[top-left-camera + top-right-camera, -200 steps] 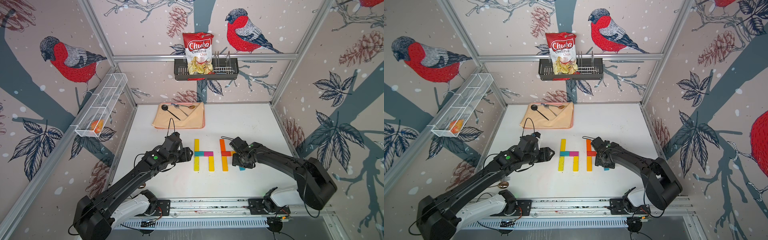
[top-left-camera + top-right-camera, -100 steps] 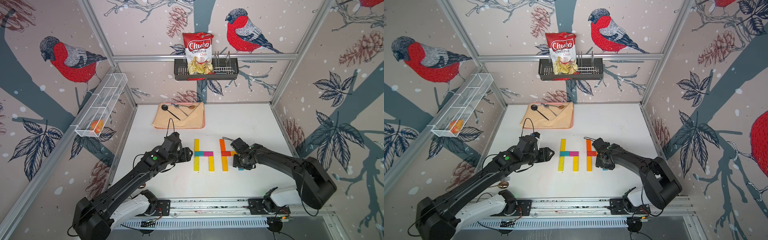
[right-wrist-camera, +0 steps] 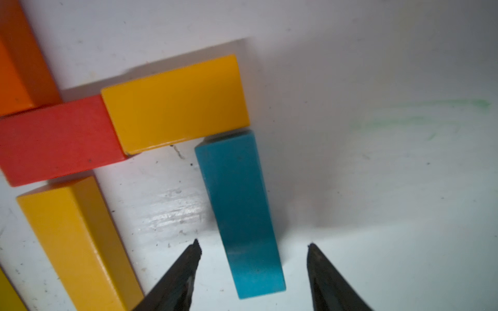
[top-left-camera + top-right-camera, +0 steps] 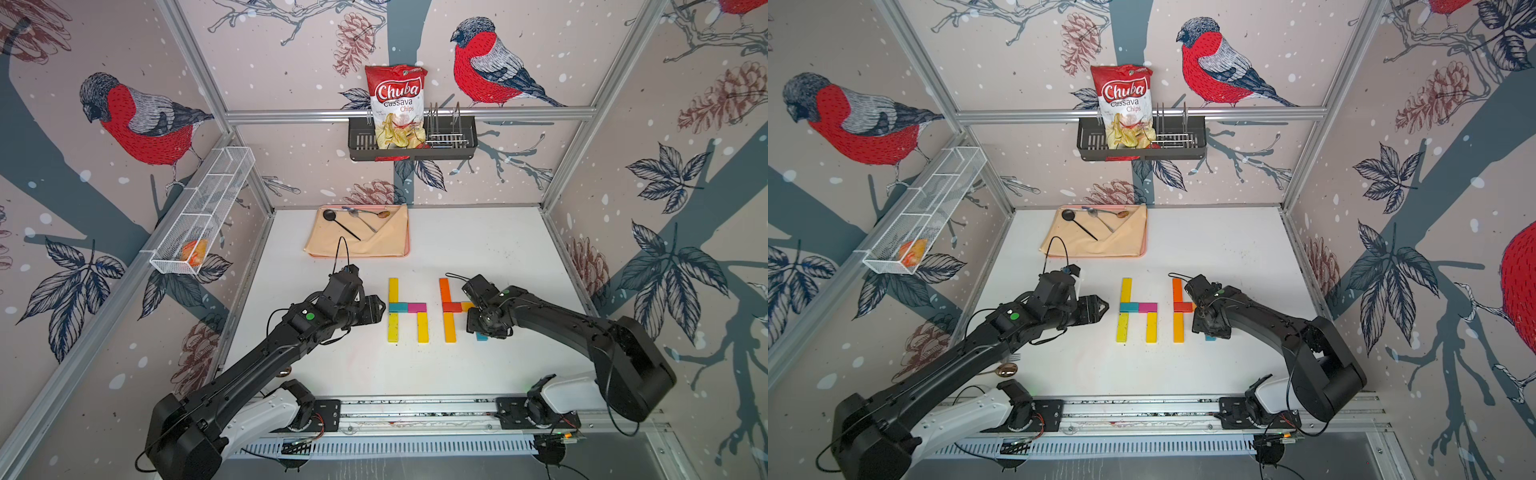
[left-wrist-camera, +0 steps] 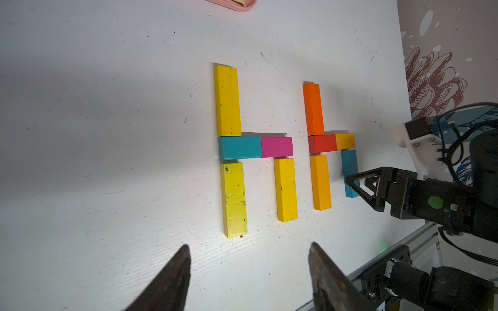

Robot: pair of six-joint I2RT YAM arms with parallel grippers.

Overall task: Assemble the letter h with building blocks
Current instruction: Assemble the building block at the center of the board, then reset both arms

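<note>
In both top views, ten flat, painted rectangular building blocks point(image 4: 422, 327) lie on the white tabletop point(image 4: 478, 249) as two lower-case h shapes side by side. On the left arm's side, a long yellow block point(image 4: 393, 290) and a second long yellow block point(image 4: 393, 327) form the stem. A short teal-blue block point(image 4: 398, 307) and a short magenta block point(image 4: 417, 307) form the crossbar, with a third yellow block as the leg. The left gripper point(image 4: 1102, 308) sits just beside this stem, apart from it. The other h has a long orange block point(image 4: 444, 289), a short red block point(image 4: 452, 307) and a long amber block point(image 4: 449, 327). The right gripper point(image 4: 484, 328) covers most of its leg, a long teal-blue block point(image 4: 482, 336).

In the left wrist view, the left gripper's dark fingers point(image 5: 172, 274) stand wide apart, with only bare table between them. Beyond them a short amber block point(image 5: 345, 140) ends the red crossbar, and the long teal-blue block lies below it.

In the right wrist view, the right gripper's fingertips point(image 3: 194, 250) straddle the near end of the long teal-blue block. There is a gap on each side, so nothing is gripped. The block lies flat, its far end up against the short amber block. I cannot tell whether the two touch.
</note>
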